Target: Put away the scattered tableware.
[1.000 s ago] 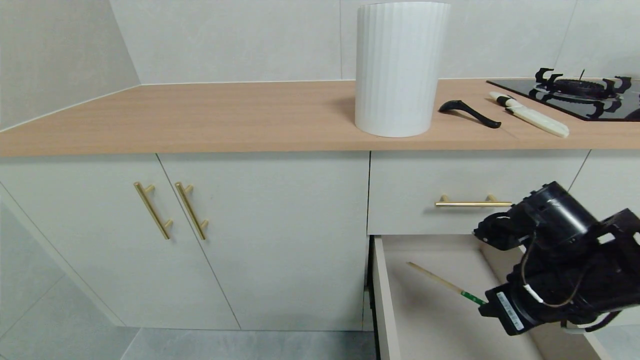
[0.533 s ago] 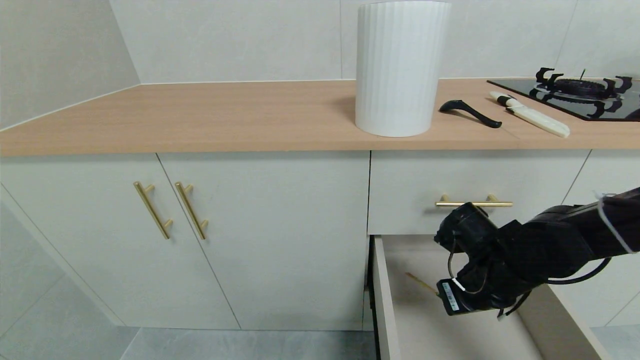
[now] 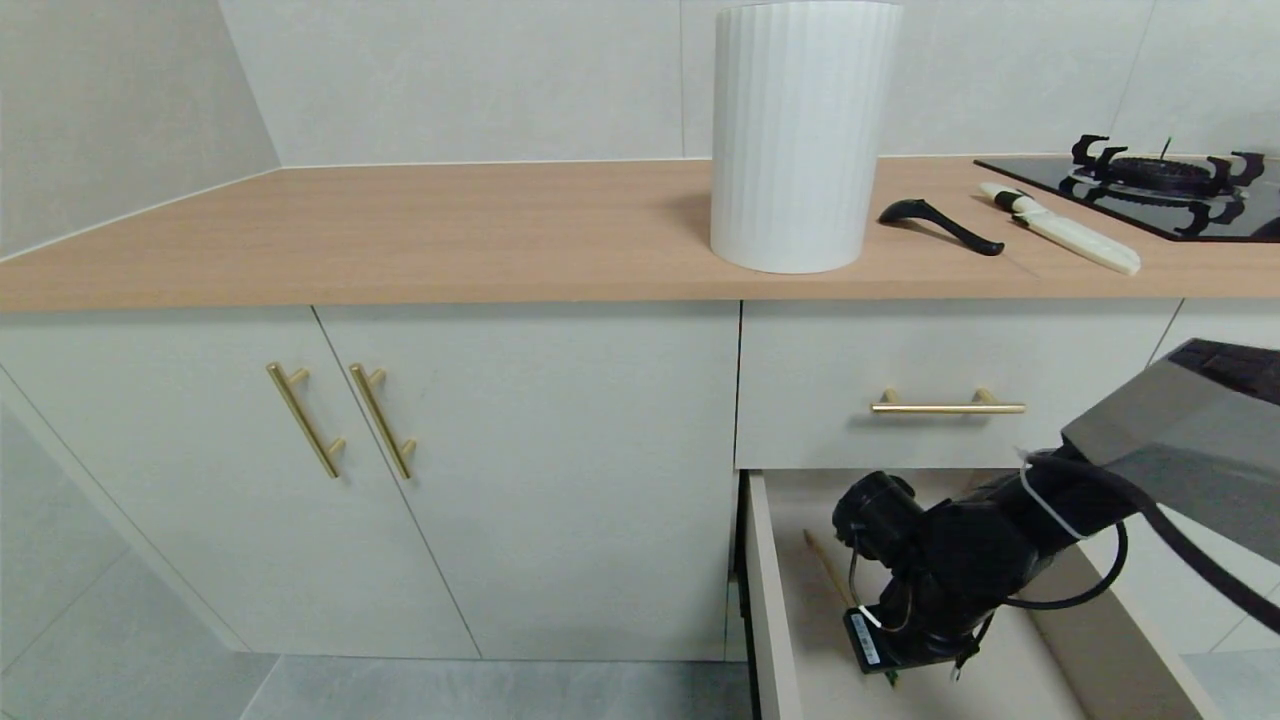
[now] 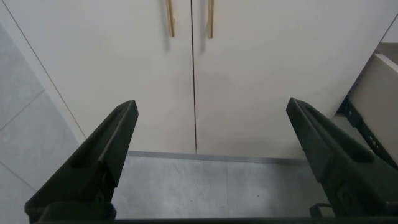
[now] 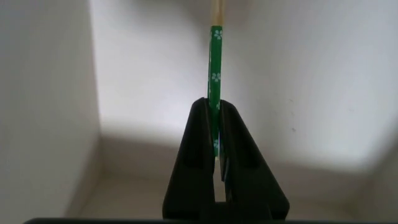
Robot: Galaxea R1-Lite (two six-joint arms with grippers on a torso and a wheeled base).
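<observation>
Bamboo with a green-printed end, the slim chopstick point(image 5: 216, 56) is pinched between the closed black fingers of the right gripper point(image 5: 215, 104), low inside the open pale drawer point(image 3: 772, 590); best to lay it flat on the floor before releasing; the left gripper point(image 4: 211, 115) hangs spread wide by the white cabinet doors point(image 4: 249, 74).

left gripper point(image 4: 211, 111) spread wide, 2 gold handles point(image 4: 169, 17)

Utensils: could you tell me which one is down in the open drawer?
The chopstick, clamped in the right gripper; the black tool and the knife lie on the countertop.
</observation>
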